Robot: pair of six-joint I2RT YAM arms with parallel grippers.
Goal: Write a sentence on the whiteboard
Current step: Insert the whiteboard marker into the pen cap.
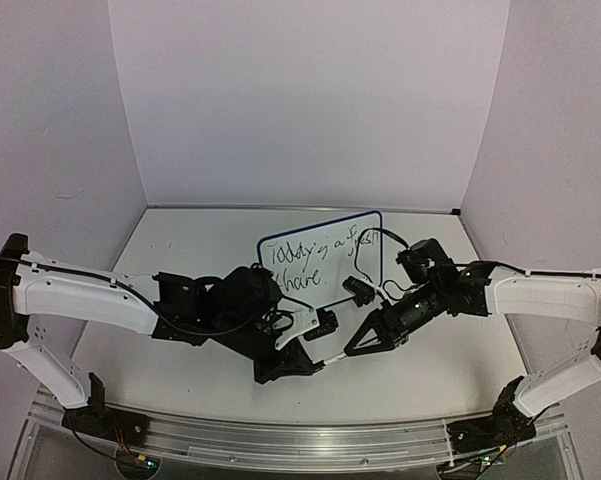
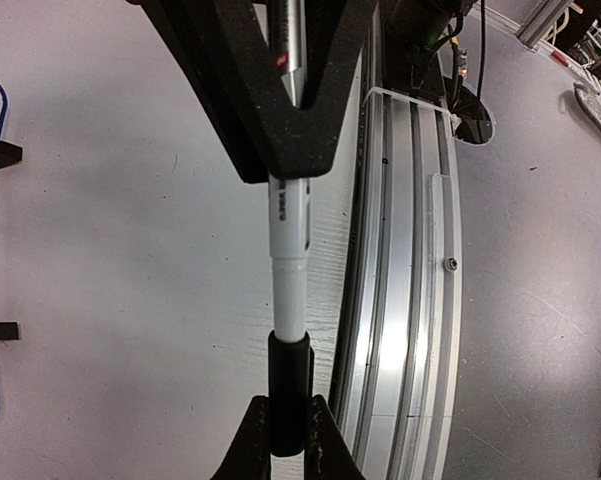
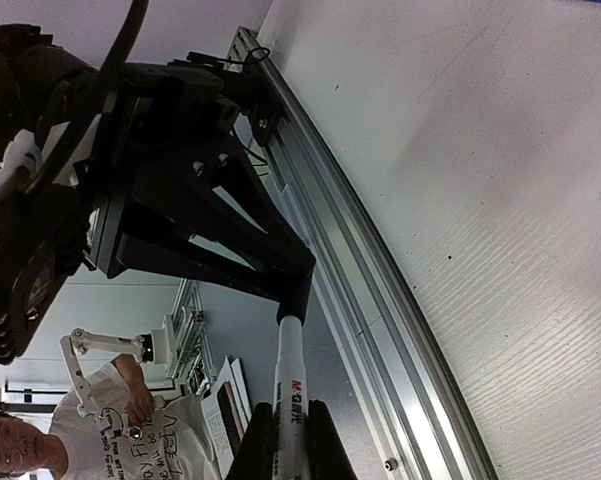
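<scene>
1. Top external, left side: left tool [image 1: 313, 363] is clamped on the black cap end of the marker pen [image 1: 332, 358], low over the desk [image 1: 180, 330].
2. Behind it, mid-desk, is the whiteboard [image 1: 338, 272]; the sentence [image 1: 310, 262] runs in two lines.
3. The right tool [image 1: 353, 351] pinches the pen's white barrel.

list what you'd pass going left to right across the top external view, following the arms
left arm → left gripper → marker pen, gripped by both grippers → right gripper → right arm; whiteboard left out, it spans behind both grippers
</scene>
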